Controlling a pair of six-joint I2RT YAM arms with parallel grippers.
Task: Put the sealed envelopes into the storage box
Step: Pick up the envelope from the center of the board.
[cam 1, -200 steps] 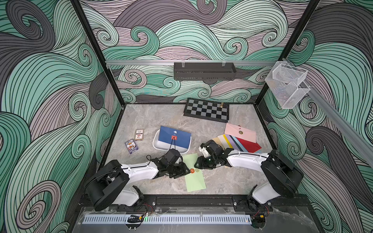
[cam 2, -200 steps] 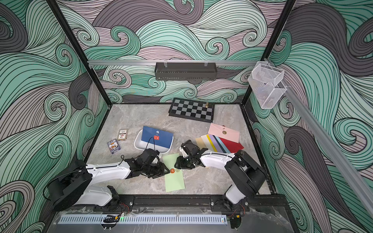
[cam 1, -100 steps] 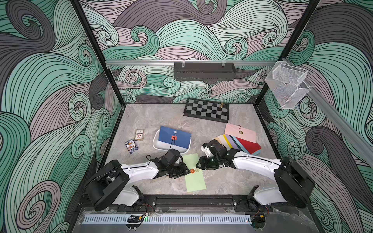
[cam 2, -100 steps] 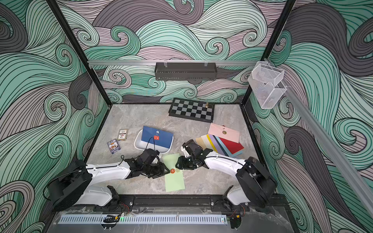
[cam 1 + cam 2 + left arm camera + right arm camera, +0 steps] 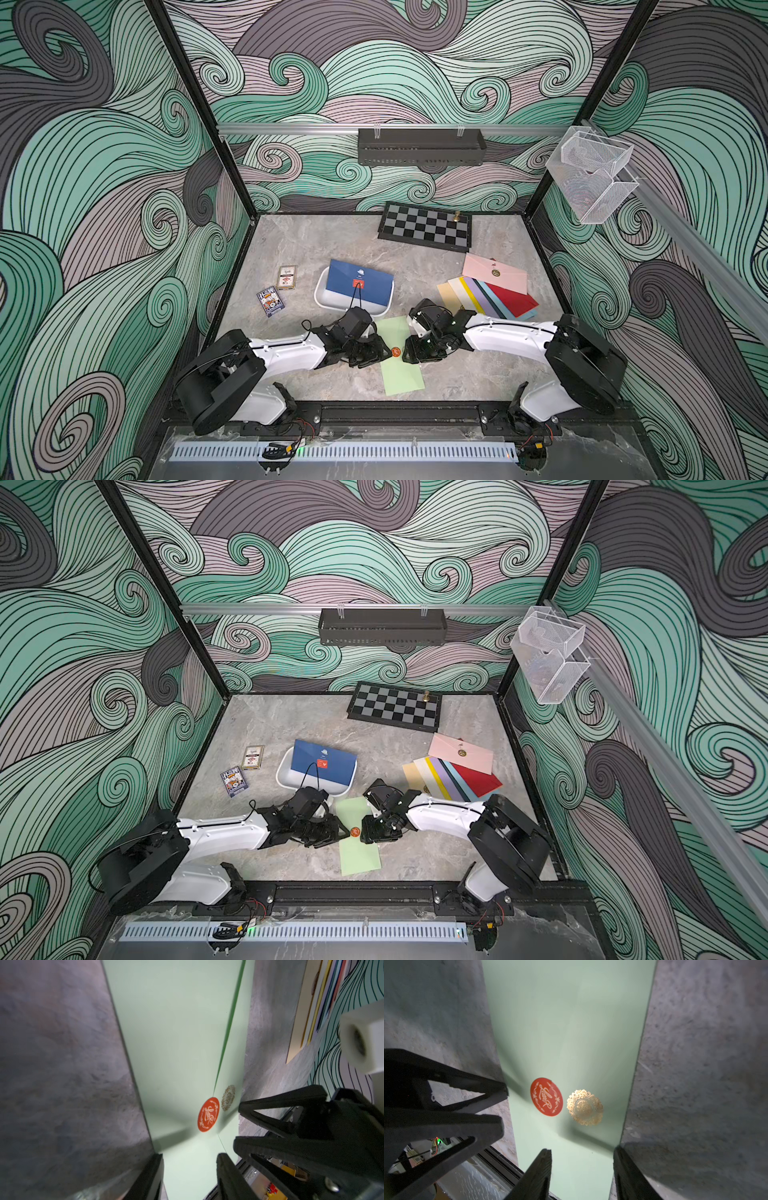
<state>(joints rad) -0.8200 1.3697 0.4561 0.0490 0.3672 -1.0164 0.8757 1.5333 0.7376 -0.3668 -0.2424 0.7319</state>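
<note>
I see left gripper point(image 5: 189, 1159) fingers parted, nothing pinched, tips at green envelope point(image 5: 401, 370) beside its red seal point(image 5: 395, 351). Right gripper point(image 5: 582, 1150) also parted, facing it across seal. Envelope flat between both finger pairs. Storage box point(image 5: 332, 301) just beyond left fingers, navy envelope point(image 5: 359, 282) lying across it. Other envelopes point(image 5: 490, 297) fanned beyond right fingers.

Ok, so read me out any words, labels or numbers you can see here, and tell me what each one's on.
"Love", curly script, best guess: red round sticker on the green envelope.
Gold sticker beside it: pattern only, no words.
Blue card pack and pale card pack: print too small to read.
Blue envelope: its two small marks are too small to read.
</note>
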